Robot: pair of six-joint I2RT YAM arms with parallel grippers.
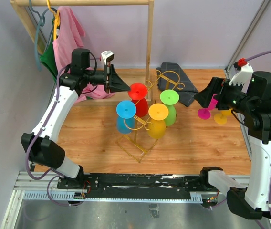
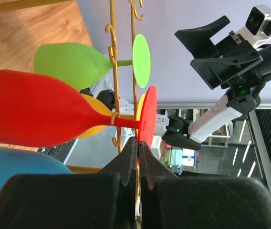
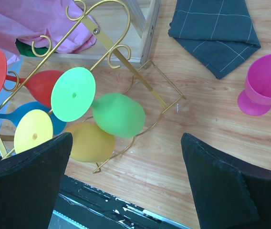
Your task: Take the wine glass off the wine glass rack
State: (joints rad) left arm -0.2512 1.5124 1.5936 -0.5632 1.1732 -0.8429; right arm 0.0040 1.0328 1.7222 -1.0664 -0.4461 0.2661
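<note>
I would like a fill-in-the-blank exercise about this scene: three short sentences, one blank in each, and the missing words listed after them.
1. The left tool is ___ on the round foot of the red plastic wine glass.
2. The right tool is ___ and holds nothing.
3. On the gold wire wine glass rack hang ___ plastic glasses in all.

Missing words: shut; open; four.
</note>
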